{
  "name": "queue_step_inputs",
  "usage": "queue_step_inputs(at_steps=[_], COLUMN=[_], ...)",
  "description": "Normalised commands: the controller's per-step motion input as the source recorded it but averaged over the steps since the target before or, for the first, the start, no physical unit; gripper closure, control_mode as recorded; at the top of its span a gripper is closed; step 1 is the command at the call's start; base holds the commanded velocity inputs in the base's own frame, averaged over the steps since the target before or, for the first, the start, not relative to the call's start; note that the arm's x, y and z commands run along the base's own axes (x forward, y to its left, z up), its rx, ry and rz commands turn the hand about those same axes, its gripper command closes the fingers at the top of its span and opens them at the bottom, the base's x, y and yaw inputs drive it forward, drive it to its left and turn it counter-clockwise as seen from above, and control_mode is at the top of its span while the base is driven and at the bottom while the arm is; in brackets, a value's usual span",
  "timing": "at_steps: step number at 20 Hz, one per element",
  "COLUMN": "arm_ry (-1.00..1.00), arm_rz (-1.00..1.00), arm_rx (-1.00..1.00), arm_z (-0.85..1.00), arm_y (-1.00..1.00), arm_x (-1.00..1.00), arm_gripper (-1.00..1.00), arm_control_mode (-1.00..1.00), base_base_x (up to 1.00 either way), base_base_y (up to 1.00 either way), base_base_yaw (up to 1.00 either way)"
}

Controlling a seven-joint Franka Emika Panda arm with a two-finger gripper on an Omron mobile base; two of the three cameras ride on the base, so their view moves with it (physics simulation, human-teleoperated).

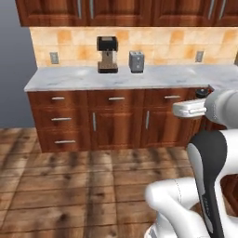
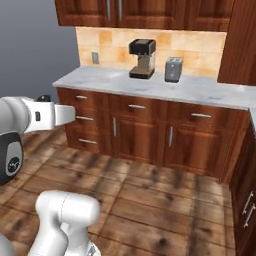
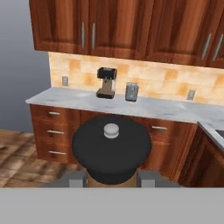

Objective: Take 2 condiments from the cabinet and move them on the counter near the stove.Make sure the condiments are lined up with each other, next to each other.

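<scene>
In the hand view, the tan shaker (image 3: 111, 146) sits close to the camera, its wide dark cap with a small pale knob facing me. My gripper (image 3: 111, 180) is shut on its tan body, one fingertip (image 3: 76, 178) on each side. The shaker's dark cap also peeks out above my white hand in the left base view (image 1: 202, 92) and the right base view (image 2: 44, 98). The white marble counter (image 1: 69, 80) runs along the far wall across a stretch of floor. Above it the wall cabinet (image 1: 116, 11) has its doors closed. The dark brown bottle and the stove are out of view.
A black coffee machine (image 1: 107, 54) and a steel toaster (image 1: 136, 61) stand on the counter by the tiled wall. Floor cupboards with metal handles (image 1: 116, 121) are below. Wooden floor (image 1: 69, 186) lies between me and them. A tall wooden unit (image 2: 240, 40) rises at the right.
</scene>
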Motion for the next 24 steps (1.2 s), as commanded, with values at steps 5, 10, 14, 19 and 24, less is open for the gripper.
queue_step_inputs(at_steps=[5, 10, 14, 19, 24], arm_ry=[0.00, 0.00, 0.00, 0.00, 0.00], arm_rz=[0.00, 0.00, 0.00, 0.00, 0.00], arm_rx=[0.00, 0.00, 0.00, 0.00, 0.00], arm_z=[0.00, 0.00, 0.00, 0.00, 0.00], arm_y=[0.00, 0.00, 0.00, 0.00, 0.00], arm_x=[0.00, 0.00, 0.00, 0.00, 0.00], arm_gripper=[1.00, 1.00, 1.00, 1.00, 1.00], arm_control_mode=[1.00, 1.00, 1.00, 1.00, 1.00], base_base_x=[1.00, 1.00, 1.00, 0.94, -0.19], base_base_y=[0.28, 0.45, 0.45, 0.53, 0.55], base_base_yaw=[0.05, 0.07, 0.10, 0.17, 0.87])
